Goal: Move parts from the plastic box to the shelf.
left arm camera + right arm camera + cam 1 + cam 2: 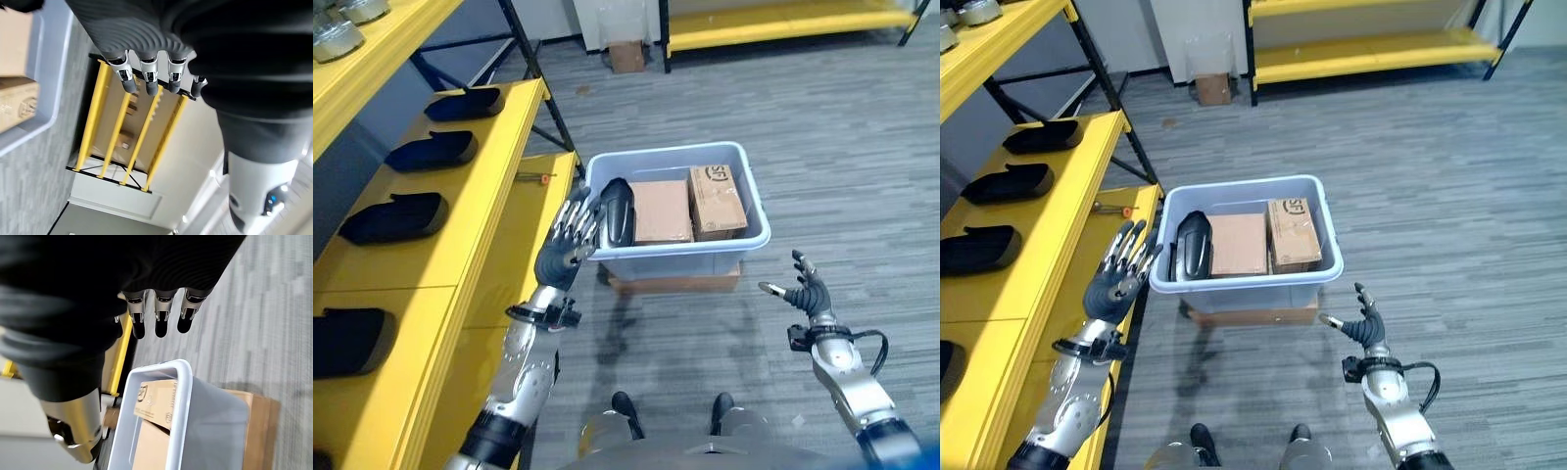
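A pale blue plastic box stands on a flat cardboard base on the floor. Inside it a black curved part leans at the left end, beside two cardboard boxes. My left hand is raised just left of the box's near left corner, its fingers straight and spread, holding nothing. My right hand hovers low to the right of the box, open and apart from it. Several black parts lie in a row on the yellow shelf at the left.
A small red-handled tool lies on the shelf's lower board near the box. The shelf's black diagonal brace rises behind it. A small cardboard box sits on the floor by another yellow rack at the back. Grey carpet stretches to the right.
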